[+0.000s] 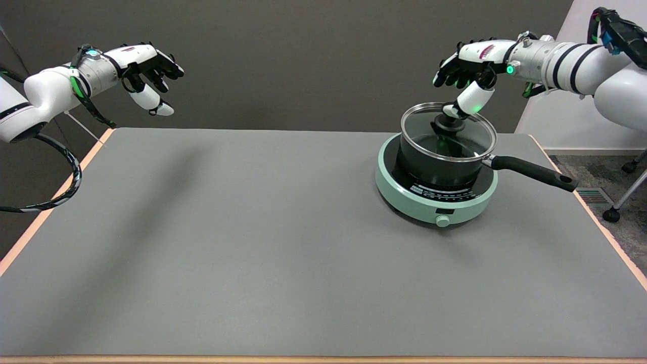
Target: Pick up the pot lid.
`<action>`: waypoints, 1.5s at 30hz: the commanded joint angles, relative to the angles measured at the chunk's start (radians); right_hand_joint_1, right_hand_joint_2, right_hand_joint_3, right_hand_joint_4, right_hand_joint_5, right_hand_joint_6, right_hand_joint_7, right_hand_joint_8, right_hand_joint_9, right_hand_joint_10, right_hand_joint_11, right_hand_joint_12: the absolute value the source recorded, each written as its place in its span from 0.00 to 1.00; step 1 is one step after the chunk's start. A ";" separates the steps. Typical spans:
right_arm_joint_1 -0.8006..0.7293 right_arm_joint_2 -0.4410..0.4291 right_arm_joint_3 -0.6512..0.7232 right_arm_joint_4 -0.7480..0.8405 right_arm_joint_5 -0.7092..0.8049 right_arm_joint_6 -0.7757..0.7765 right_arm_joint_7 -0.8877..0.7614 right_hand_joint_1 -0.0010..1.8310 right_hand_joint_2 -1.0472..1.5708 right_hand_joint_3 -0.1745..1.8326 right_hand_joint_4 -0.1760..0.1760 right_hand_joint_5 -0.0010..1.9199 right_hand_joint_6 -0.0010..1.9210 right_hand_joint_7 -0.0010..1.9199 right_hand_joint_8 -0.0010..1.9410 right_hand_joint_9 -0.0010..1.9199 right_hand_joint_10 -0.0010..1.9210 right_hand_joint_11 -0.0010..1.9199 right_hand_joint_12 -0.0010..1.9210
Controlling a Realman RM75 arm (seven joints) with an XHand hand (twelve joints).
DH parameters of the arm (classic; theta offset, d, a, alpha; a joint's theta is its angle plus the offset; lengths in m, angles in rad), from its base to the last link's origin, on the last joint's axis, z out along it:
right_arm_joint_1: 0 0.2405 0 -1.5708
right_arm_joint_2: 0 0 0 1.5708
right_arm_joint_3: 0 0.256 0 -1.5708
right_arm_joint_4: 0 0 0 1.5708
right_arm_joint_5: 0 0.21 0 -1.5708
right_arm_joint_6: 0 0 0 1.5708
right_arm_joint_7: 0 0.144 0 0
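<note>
A glass pot lid [422, 126] with a steel rim and a black knob [445, 124] sits on a dark pot [435, 169] at the table's far right. My right hand [467, 65] hovers just above and behind the lid. Its fingers are spread apart and hold nothing. The thumb [472, 100] points down, and its tip is right at the far side of the knob; I cannot tell whether it touches. The other fingers stay up in the air, clear of the lid.
The pot stands on a round mint-green induction cooker [404, 191], its long black handle [536, 173] pointing toward the table's right edge. The idle left hand [149, 68] hangs in the air at the upper left. The grey table [227, 242] stretches left and forward.
</note>
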 commanded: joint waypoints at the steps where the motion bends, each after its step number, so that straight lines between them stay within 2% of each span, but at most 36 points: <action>1: 0.033 -0.003 -0.068 0.039 -0.002 -0.070 0.002 0.48 0.60 0.55 0.58 0.27 0.15 0.31 0.12 0.33 0.24 0.26 0.60; 5: 0.020 -0.001 -0.063 0.042 -0.002 -0.093 0.000 0.46 0.61 0.56 0.57 0.25 0.16 0.29 0.14 0.31 0.25 0.26 0.58; 6: 0.017 -0.001 -0.062 0.040 -0.002 -0.093 -0.002 0.49 0.60 0.55 0.56 0.26 0.15 0.29 0.13 0.32 0.24 0.26 0.59; 18: 0.024 -0.001 -0.060 0.031 -0.033 -0.092 -0.007 0.49 0.61 0.53 0.55 0.26 0.15 0.27 0.14 0.31 0.22 0.25 0.56; 21: 0.025 -0.001 -0.056 0.036 -0.050 -0.082 -0.007 0.50 0.62 0.52 0.55 0.26 0.16 0.26 0.16 0.32 0.24 0.25 0.55; 23: 0.026 -0.001 -0.054 0.036 -0.057 -0.082 -0.007 0.48 0.63 0.54 0.56 0.25 0.23 0.22 0.23 0.30 0.30 0.26 0.55; 25: 0.023 -0.001 -0.054 0.035 -0.059 -0.084 -0.007 0.51 0.63 0.49 0.56 0.26 0.23 0.23 0.23 0.30 0.30 0.26 0.55; 27: 0.021 -0.001 -0.054 0.031 -0.061 -0.090 -0.007 0.52 0.63 0.51 0.56 0.25 0.25 0.21 0.26 0.29 0.32 0.25 0.57; 45: 0.016 0.001 -0.060 0.029 -0.052 -0.090 -0.007 0.53 0.64 0.50 0.55 0.24 0.28 0.20 0.29 0.27 0.36 0.24 0.57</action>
